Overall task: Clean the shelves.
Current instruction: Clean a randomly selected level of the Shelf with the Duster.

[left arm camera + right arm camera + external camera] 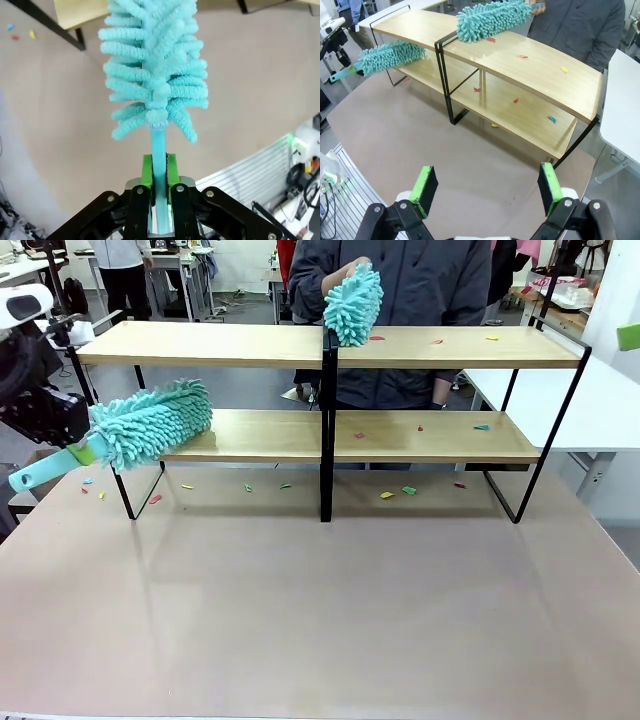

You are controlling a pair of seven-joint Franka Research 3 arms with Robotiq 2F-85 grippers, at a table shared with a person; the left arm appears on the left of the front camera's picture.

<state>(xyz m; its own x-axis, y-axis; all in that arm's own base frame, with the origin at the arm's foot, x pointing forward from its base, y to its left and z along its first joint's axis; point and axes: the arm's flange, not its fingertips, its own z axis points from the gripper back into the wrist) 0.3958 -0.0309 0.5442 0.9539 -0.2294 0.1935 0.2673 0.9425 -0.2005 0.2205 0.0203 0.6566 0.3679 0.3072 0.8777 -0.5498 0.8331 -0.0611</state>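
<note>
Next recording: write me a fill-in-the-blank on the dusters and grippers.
The left gripper is ___ on the handle of a duster.
That duster's head lies at the left end of the ___ board of the shelves.
The right gripper is ___ above the table.
The person holds a second duster on the ___ board.
Missing words: shut; lower; open; upper.

tan table (300,620), shelves (200,343) on it, coloured scraps (409,490)
</note>
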